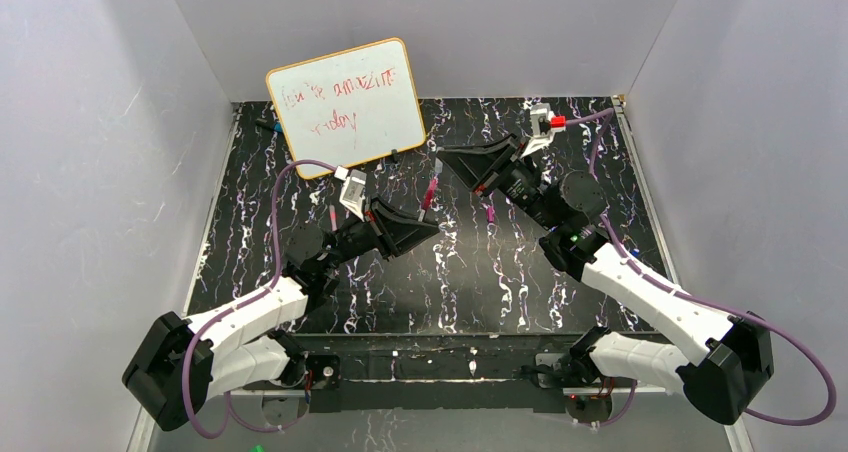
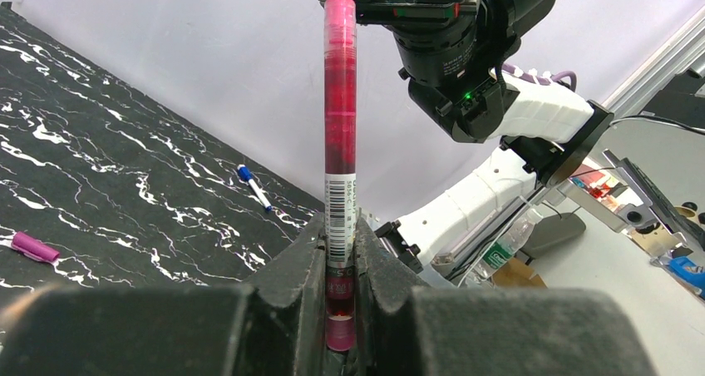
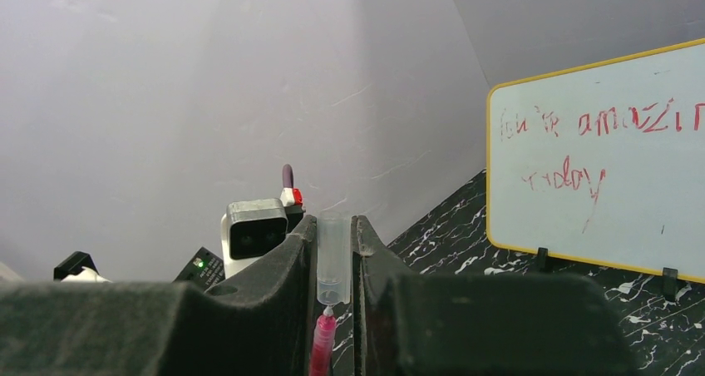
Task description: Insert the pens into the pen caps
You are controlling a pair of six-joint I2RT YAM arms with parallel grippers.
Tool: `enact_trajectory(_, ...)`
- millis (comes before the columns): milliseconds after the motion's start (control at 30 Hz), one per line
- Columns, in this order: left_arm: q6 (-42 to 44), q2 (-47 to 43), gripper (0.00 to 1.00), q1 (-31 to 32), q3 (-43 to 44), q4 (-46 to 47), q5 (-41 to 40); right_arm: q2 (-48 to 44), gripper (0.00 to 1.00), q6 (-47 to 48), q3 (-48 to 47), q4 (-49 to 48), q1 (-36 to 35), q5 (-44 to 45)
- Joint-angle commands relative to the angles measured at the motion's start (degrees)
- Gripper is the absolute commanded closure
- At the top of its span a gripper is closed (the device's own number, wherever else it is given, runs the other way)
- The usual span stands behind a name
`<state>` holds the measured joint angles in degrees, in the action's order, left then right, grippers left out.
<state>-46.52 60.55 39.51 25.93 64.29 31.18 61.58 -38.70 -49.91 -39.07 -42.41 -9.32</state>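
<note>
- My left jaws are clamped on the tail end of the pink-red pen (image 2: 339, 101), which stands straight out between the two fingers with most of its length free.
- My right jaws are closed on a clear cap (image 3: 332, 255), held lengthwise in the gap with its open mouth facing the pen.
- The pen's pale nib sits right at that mouth (whether it is inside yet I cannot tell), so pen and cap lie on one line between my two sets of jaws.
- My left arm (image 1: 250, 312) reaches forward and inward from the near left corner, its wrist aimed up and to the right.
- My right arm (image 1: 650, 292) runs forward from the near right corner, then folds back toward the left, so both wrists face each other above the middle of the surface (image 1: 560, 282).
- The pen's barrel is see-through pink-red with darker ink inside, and a white barcode label wraps it just above my left fingers.
- A magenta cap (image 1: 490, 214) lies on the surface below my right wrist, apart from both jaws.
- A blue-tipped marker (image 2: 253, 185) lies near the wall, and a whiteboard (image 1: 345, 107) with red writing stands at the back.
</note>
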Motion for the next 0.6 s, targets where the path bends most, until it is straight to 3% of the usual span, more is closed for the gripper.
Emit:
enact_trajectory(0, 0.9, -0.1, 1.0, 0.3, 1.2, 2.9, 1.0, -0.1, 0.75, 0.3, -0.2, -2.4, -0.7, 0.1)
enact_trajectory(567, 1.2, -0.3, 1.0, 0.2, 0.9, 3.7, -0.8, -0.8, 0.75, 0.6, 0.6, -2.0, -1.9, 1.0)
